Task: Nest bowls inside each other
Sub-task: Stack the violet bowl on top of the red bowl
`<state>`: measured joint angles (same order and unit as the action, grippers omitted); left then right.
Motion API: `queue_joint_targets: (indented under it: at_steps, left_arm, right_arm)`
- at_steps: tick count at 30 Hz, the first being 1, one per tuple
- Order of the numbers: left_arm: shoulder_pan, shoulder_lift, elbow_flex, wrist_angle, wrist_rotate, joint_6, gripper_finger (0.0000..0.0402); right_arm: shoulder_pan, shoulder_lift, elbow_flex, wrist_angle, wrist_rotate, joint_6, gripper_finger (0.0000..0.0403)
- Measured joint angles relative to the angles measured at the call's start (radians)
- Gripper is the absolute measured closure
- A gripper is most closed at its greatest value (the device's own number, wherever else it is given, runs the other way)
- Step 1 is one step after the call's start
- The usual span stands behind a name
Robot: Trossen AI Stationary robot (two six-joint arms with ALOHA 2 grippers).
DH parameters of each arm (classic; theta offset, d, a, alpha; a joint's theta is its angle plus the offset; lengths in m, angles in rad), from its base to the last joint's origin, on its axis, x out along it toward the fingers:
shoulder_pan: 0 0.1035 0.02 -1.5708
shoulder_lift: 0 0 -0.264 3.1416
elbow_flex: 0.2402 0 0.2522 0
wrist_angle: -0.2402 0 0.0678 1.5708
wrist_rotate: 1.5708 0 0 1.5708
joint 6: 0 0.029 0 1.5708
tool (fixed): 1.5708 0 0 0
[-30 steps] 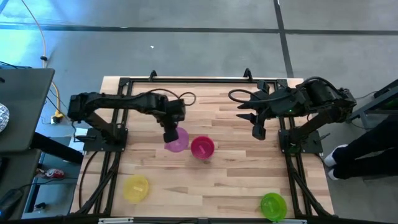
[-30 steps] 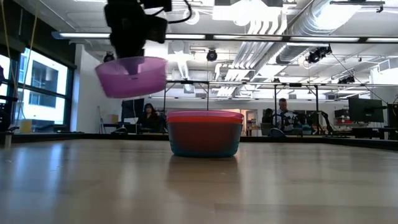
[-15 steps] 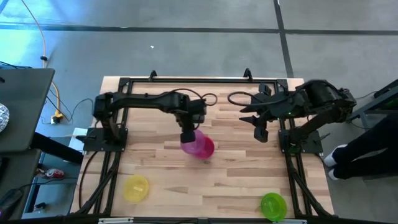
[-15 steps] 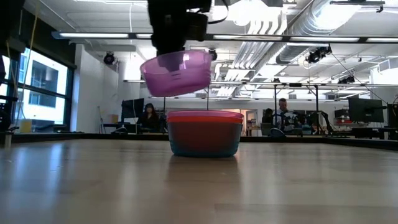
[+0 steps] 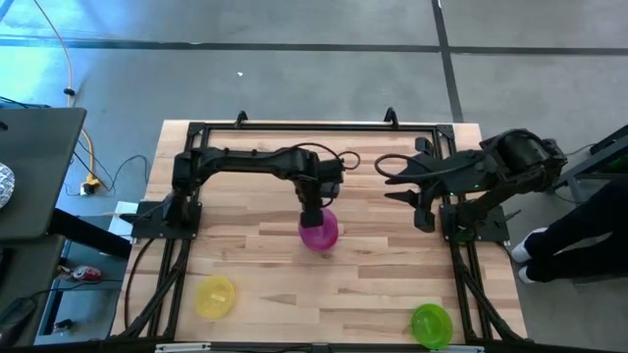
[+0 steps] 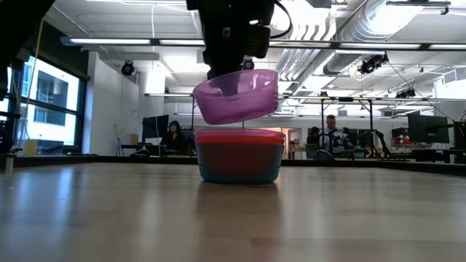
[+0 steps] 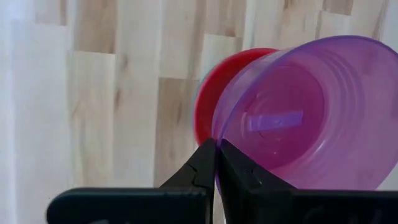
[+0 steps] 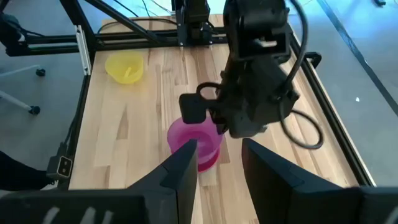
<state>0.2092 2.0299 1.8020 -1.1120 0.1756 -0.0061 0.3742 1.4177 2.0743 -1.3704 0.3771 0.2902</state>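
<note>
An open-plan robotics lab: exposed ceiling ducts [image 6: 342,29], metal test frames [image 6: 349,124], seated people at monitors [image 6: 173,135], and a wooden tabletop [image 5: 373,284] on concrete floor.

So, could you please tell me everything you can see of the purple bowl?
The purple bowl is small, round, translucent plastic with a faint label inside. The left gripper pinches its rim, holding it slightly tilted in the air just above the stack of nested bowls mid-table, not yet seated. Only the fingers touch it.

overhead looks straight down; low level; both share stacked bowls [image 6: 239,153].
</note>
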Motion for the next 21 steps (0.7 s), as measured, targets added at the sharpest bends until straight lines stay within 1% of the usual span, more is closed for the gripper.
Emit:
queue_joint_targets:
  at_steps: [7, 11, 21]
  left_arm:
    - [-0.008, 0.025, 0.003, -0.022, -0.008, 0.01, 0.0401]
    - [-0.008, 0.039, 0.005, -0.01, -0.032, 0.009, 0.0401]
    - [-0.015, 0.092, 0.002, 0.005, -0.031, 0.002, 0.0401]
  right_arm:
    - [0.015, -0.012, 0.0, 0.004, 0.035, 0.001, 0.0284]
    - [0.015, -0.012, 0.0, 0.004, 0.038, -0.001, 0.0284]
    - [0.015, -0.013, 0.0, 0.004, 0.038, 0.006, 0.0284]
